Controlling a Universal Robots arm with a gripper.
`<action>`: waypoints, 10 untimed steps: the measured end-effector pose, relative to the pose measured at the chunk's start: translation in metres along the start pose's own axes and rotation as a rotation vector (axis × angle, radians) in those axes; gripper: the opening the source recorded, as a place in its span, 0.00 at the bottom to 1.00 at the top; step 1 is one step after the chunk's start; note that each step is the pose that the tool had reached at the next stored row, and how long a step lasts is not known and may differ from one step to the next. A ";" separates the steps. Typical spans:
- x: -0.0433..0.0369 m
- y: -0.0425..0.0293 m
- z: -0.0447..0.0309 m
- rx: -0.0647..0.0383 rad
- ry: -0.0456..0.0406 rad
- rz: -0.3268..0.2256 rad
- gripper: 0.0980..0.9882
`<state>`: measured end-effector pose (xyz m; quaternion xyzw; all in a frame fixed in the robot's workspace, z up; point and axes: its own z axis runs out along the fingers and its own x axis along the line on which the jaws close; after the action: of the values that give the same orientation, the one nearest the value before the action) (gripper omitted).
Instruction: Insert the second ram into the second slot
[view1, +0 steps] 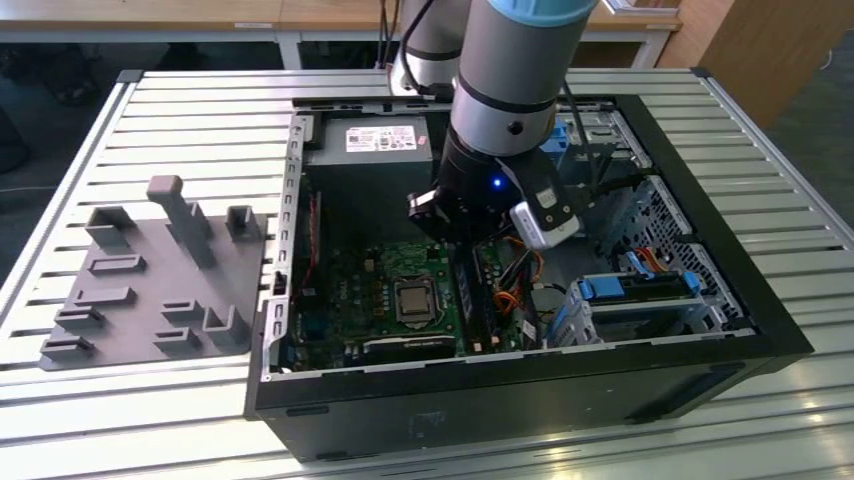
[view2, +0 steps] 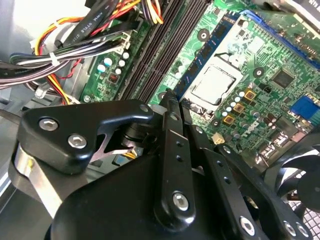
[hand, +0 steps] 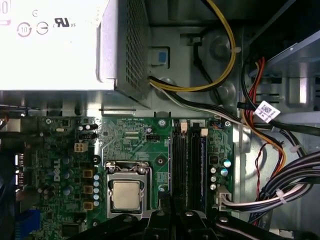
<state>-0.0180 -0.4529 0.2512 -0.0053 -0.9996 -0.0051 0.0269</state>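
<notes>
Ribbed aluminium slats form the tabletop (view1: 200, 120), which carries a black steel computer case (view1: 467, 420) lying open across the middle of the exterior view. A matte grey plastic fixture (view1: 147, 280) of blocky pegs sits at that view's left. Inside the case lies a green motherboard (hand: 130, 137) with a square, silvery processor (hand: 125, 195). The second ram (hand: 175, 165) stands on edge in the memory slot nearest the processor, showing as a long, thin, dark strip. In the second wrist view it shows flat and dark blue, beside the processor. The arm (view1: 514, 90) reaches down at centre frame. Its black metal jaws sit drawn together at the ram's end, though whether they pinch it I cannot tell.
</notes>
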 end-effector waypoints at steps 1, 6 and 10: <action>0.0000 0.0000 0.0004 -0.001 -0.0003 -0.001 0.04; -0.0003 -0.0001 0.0030 -0.001 -0.0086 -0.002 0.04; -0.0004 -0.0006 0.0048 -0.001 -0.0087 -0.002 0.04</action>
<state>-0.0179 -0.4535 0.2464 -0.0045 -0.9997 -0.0057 0.0225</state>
